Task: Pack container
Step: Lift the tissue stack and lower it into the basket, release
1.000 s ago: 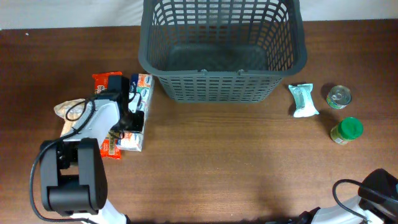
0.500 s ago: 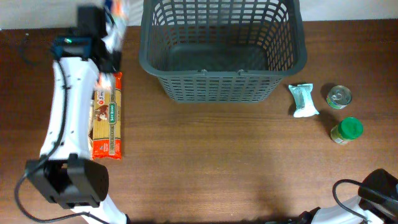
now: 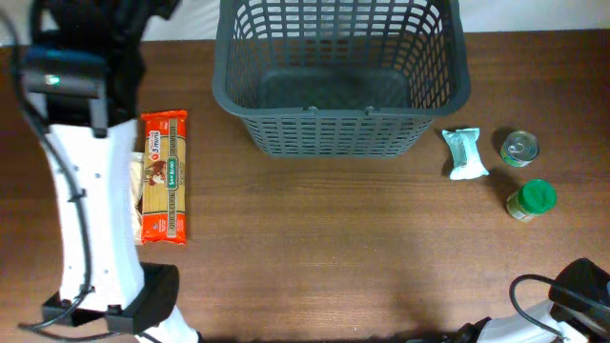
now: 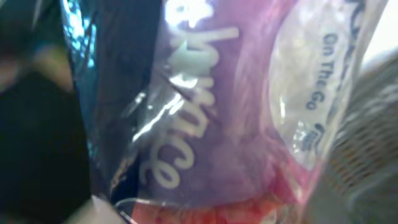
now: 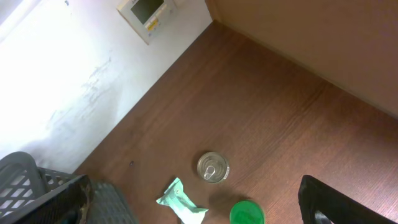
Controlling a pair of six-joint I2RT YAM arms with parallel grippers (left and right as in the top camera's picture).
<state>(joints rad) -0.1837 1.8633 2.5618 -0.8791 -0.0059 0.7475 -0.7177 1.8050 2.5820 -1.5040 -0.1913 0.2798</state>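
Up at the table's far-left corner, the left arm stands tall, with the left gripper high beside the container. That height, I reckon, is to clear the flared rim. A glossy purple packet fills the wrist view, so the jaws read as clamped on it, though the fingers hide behind the wrap. The container sits empty, back centre. The pasta pack, mint sachet, tin can and green-lidded jar wait outside. The right gripper is parked near-right; its jaws are wide apart.
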